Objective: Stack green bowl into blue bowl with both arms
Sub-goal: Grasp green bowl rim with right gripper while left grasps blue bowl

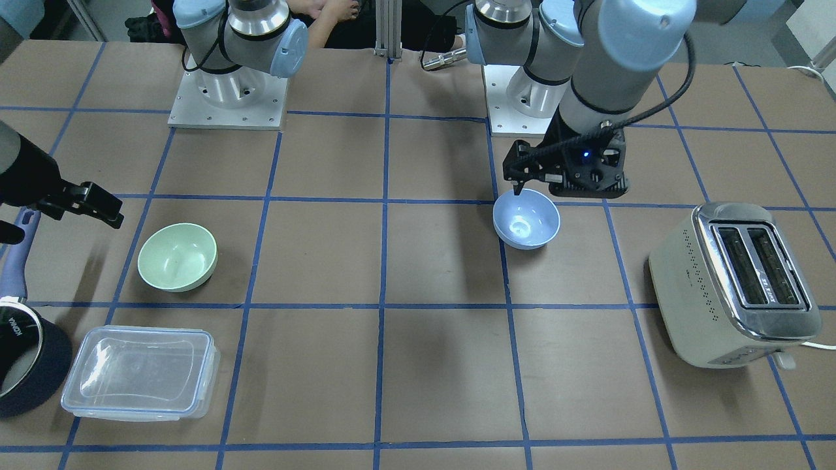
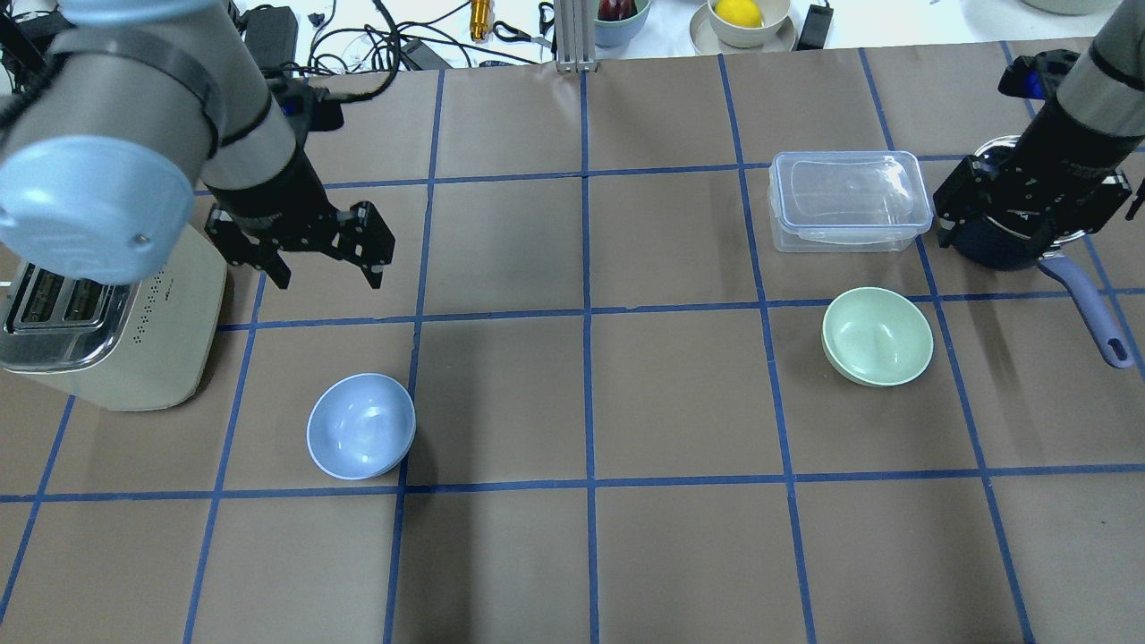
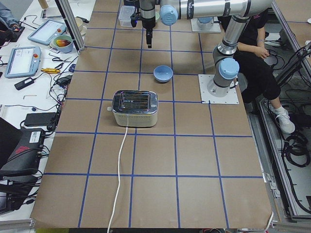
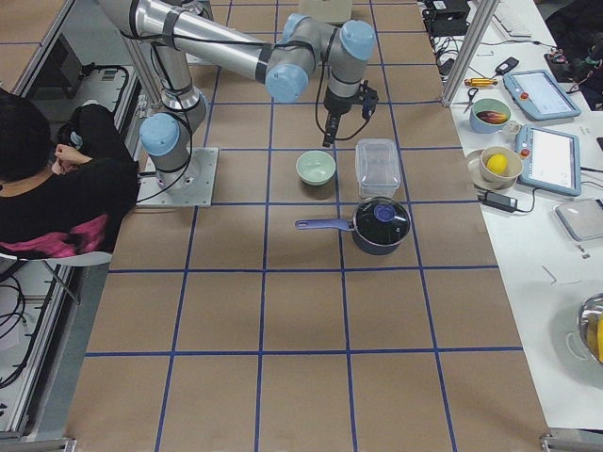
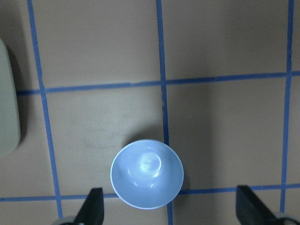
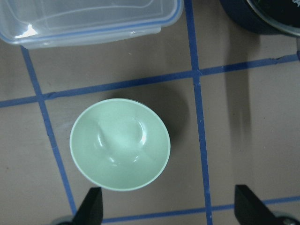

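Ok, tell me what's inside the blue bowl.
Nothing: the blue bowl is empty, its glossy inside bare in the left wrist view. The open left gripper hangs clear of it. What lies under the bowl is hidden.

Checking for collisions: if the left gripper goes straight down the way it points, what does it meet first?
Probably the blue bowl: the wrist view shows it just ahead, between the open left gripper's fingers. Depth is unclear; it might clip only the rim.

White word, seemingly KONKA, on the dark saucepan [image 1: 46,365] toward the operators' table edge, toaster [image 1: 686,281] markings too blurred to read
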Robot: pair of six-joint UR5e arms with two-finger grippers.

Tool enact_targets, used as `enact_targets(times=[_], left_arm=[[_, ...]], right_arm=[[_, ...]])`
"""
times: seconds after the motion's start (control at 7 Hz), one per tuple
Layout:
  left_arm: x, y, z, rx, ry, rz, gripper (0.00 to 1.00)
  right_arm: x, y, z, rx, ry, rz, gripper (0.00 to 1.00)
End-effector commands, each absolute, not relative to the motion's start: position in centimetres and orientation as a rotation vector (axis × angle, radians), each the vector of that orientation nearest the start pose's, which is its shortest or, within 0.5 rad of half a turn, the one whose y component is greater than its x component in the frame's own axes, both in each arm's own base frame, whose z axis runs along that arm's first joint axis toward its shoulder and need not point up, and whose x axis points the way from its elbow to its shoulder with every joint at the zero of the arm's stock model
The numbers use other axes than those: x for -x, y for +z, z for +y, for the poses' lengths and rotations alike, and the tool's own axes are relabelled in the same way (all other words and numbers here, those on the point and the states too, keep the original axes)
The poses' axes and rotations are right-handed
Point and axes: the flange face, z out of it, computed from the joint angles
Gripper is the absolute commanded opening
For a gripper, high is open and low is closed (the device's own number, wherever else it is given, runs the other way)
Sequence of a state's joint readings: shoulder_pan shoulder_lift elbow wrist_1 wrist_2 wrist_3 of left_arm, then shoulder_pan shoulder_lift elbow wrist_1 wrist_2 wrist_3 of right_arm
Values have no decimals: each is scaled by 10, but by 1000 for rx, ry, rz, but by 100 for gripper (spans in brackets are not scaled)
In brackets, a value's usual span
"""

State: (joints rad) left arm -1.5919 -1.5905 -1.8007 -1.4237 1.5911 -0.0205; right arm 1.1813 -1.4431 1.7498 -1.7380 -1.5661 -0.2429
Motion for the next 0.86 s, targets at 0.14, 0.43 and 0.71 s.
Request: enact_targets(times=[0.14, 0.43, 0.71], left_arm=[[159, 254, -428, 78, 183, 3119, 100], [159, 199, -399, 68, 336, 3096, 100], [164, 193, -399, 67, 310, 3091, 76]], right_arm=[[85, 257, -513, -203, 265, 3049, 100], [84, 217, -510, -200, 275, 3047, 100], [81, 195, -505, -202, 289, 3040, 94]])
